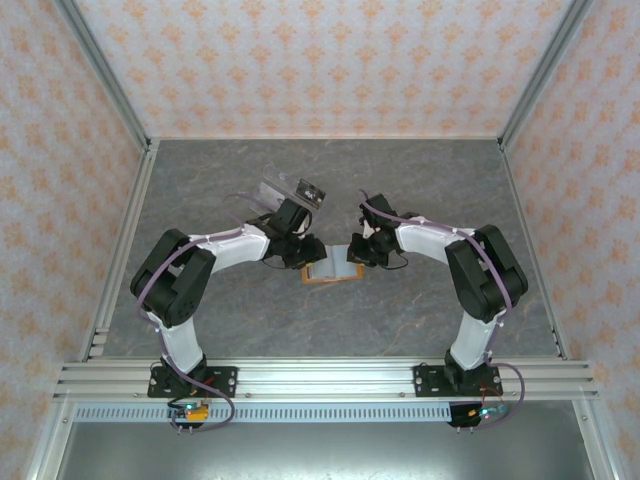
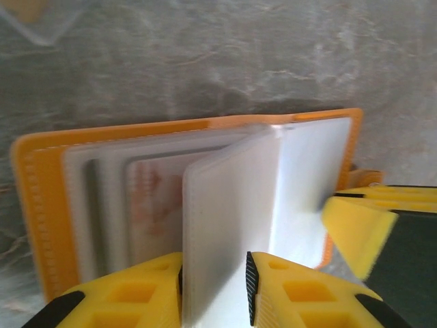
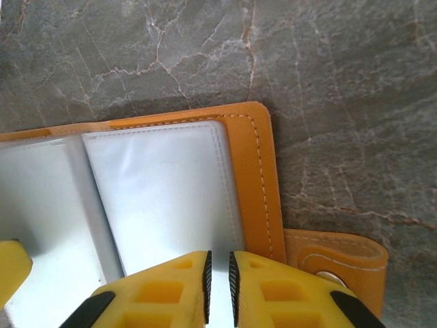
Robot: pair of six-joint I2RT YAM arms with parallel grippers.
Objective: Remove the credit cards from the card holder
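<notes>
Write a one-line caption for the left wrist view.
Left fingers straddle a raised translucent pocket sleeve of the open orange card holder lying on the grey marbled table.
</notes>
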